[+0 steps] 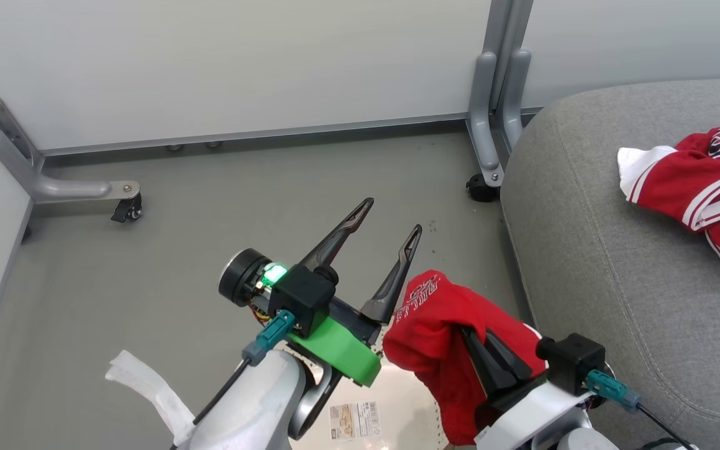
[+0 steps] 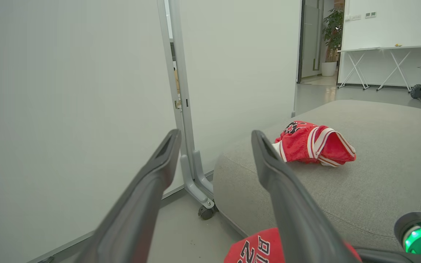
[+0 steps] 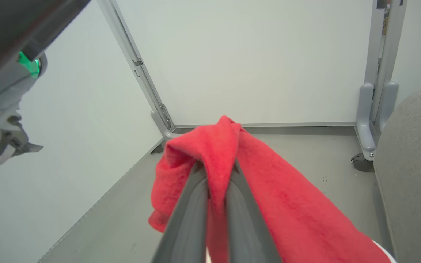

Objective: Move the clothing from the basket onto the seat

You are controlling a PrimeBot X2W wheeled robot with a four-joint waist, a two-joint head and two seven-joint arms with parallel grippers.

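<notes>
One red piece of clothing (image 1: 704, 187) with white stripes lies crumpled on the grey seat (image 1: 591, 250), also seen in the left wrist view as clothing (image 2: 313, 144) on the seat (image 2: 378, 171). A second red piece (image 1: 441, 331) with white lettering hangs draped over my right gripper (image 1: 469, 337), whose fingers are shut on the cloth (image 3: 269, 190) at its tips (image 3: 217, 166). My left gripper (image 1: 394, 214) stands open just left of it, nothing between its fingers (image 2: 159, 171). Below both arms lies the cream basket (image 1: 397, 400), mostly hidden.
White wheeled partition panels close off the back and left; their grey caster feet (image 1: 484, 186) (image 1: 125, 209) stand on the grey floor. A white strip (image 1: 141, 381) pokes out by my left arm. Far off are a doorway, a potted plant (image 2: 330, 40) and folding tables.
</notes>
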